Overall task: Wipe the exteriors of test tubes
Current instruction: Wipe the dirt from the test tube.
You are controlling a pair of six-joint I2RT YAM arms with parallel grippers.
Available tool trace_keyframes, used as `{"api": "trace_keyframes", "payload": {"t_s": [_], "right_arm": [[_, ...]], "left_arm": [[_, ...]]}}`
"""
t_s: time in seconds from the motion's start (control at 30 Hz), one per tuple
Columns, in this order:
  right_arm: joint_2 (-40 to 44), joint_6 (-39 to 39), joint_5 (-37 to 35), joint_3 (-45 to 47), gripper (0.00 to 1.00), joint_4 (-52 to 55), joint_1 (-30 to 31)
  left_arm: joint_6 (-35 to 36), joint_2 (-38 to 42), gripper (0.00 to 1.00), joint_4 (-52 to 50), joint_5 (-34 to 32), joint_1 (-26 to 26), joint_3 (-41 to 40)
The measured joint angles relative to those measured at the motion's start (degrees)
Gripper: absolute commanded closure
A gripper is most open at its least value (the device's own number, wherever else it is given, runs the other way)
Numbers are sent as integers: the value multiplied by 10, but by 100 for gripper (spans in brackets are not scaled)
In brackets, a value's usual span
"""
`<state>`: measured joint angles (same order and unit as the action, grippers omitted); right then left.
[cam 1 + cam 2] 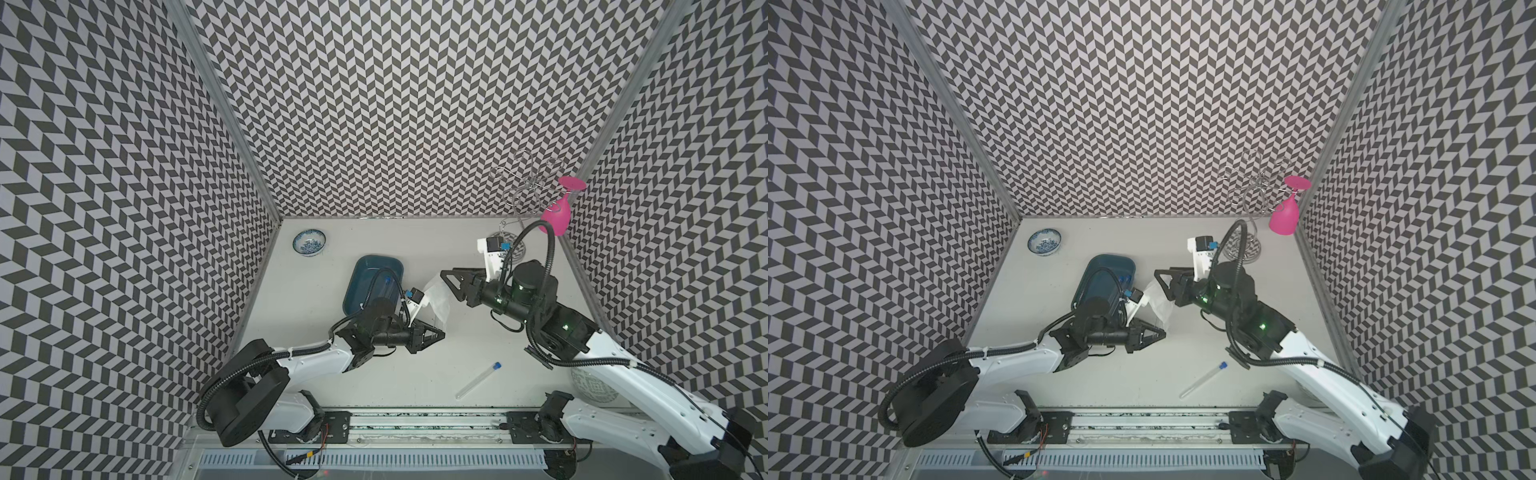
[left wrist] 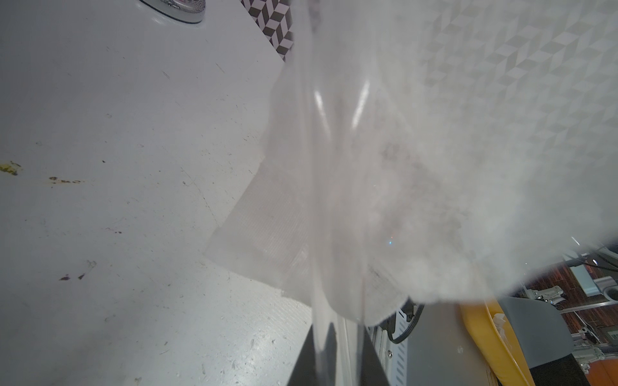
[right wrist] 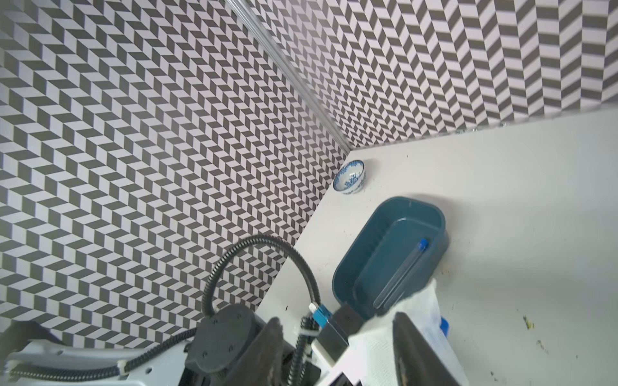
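Observation:
My left gripper (image 1: 439, 333) (image 2: 337, 366) is shut on a clear test tube (image 2: 350, 336). A white translucent wipe (image 1: 437, 297) (image 2: 434, 167) is draped over most of this tube; its blue cap (image 3: 444, 326) pokes out past the wipe. My right gripper (image 1: 450, 286) (image 3: 337, 354) stands open right at the wipe's upper edge, with one finger over the sheet. A second test tube (image 1: 478, 380) (image 1: 1202, 379) lies loose on the table near the front. Another tube (image 3: 401, 274) lies inside the dark blue tray (image 1: 365, 266) (image 3: 394, 204).
A small blue-and-white bowl (image 1: 309, 242) sits in the far left corner. A wire rack (image 1: 525, 178) holding a pink glass (image 1: 555, 216) stands at the far right. A patterned plate (image 1: 590, 386) lies partly under the right arm. Patterned walls enclose three sides.

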<state>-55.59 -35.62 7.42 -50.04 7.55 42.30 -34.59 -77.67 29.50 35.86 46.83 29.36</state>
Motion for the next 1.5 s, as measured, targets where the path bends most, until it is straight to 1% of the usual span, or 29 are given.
{"api": "trace_keyframes", "payload": {"t_s": [0.13, 0.23, 0.37, 0.47, 0.6, 0.87, 1.03, 1.27, 1.37, 1.5], "right_arm": [[4, -45, 17, 89, 41, -31, 0], [1, -68, 27, 122, 41, -42, 0], [-10, -80, 33, 122, 43, -78, 0], [-26, -84, 36, 118, 47, -111, 0], [-61, -83, 34, 106, 55, -129, 0], [-109, -45, -13, 51, 71, -113, 0], [-118, -32, -12, 56, 74, -116, 4], [-105, -50, 5, 141, 75, -160, 47], [-90, -63, 12, 170, 75, -181, 56], [-85, -66, 9, 174, 75, -189, 57]], "left_arm": [[0, 1, 89, 3, 0, -2, -3], [-2, 2, 89, 4, 0, -3, -8], [-2, 6, 89, 5, 0, -3, -12], [-2, 11, 89, 5, 0, -3, -15], [-2, 12, 89, 5, 0, -3, -15], [-2, 16, 89, 5, 5, -3, -15], [-12, 21, 89, 16, 10, -9, -15], [-30, 21, 89, 17, 13, -26, -16], [-36, 21, 89, 17, 13, -30, -16], [-39, 21, 89, 20, 13, -32, -16]]}}
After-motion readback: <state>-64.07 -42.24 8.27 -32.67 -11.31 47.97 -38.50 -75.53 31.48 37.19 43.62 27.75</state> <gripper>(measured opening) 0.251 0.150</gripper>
